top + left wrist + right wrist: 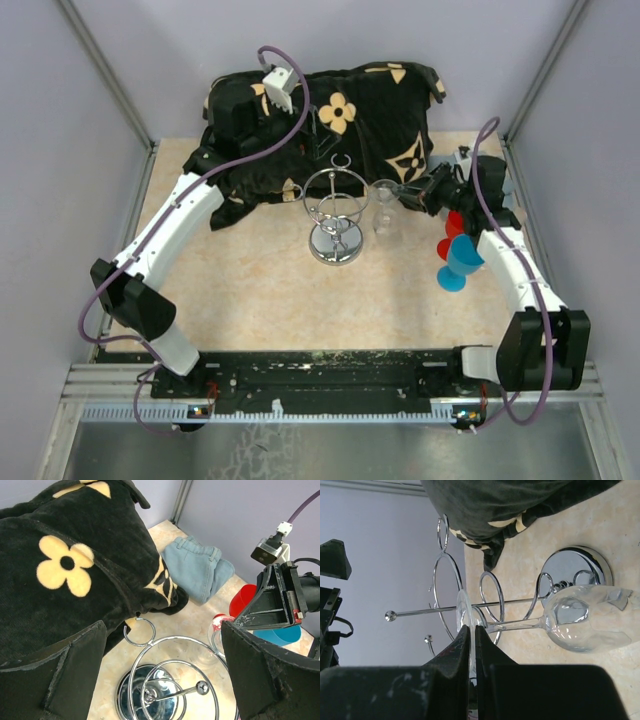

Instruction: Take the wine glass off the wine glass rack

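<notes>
Right tool (472, 635): nearest the wrist lens, we saw its two fingers nipped shut on the thin foot of the glass (585, 622), one pad on each face of the disc.
Glass: it hung upside down, foot up and bowl down, just beside the rack (575, 570) on the right arm's side; the bowl sat low near the round base, and we could not tell whether it cleared the desk (250, 290).
Stem: it ran well away from the central post and past the wire loops; we could not tell whether it was free of its loop.
Left tool (162, 645): wide open and holding nothing, it hung over the cloth (350, 110) behind the rack, apart from the glass.
Step in hand: we judged it the draw-off, with the grip made and the glass not yet clearly away.
Doing it well: we thought the glass should slide straight out through the loop's open side, toward the right arm, with the foot kept level so the stem met no wire.
Grip: a pinch on a smooth, thin disc looked slight to us, so a slow pull without twisting seemed wise.
Risk: a snagged stem could drag or tip the light rack.
Cups (460, 262): they stood just beside the right forearm, so the retreat needed care.
</notes>
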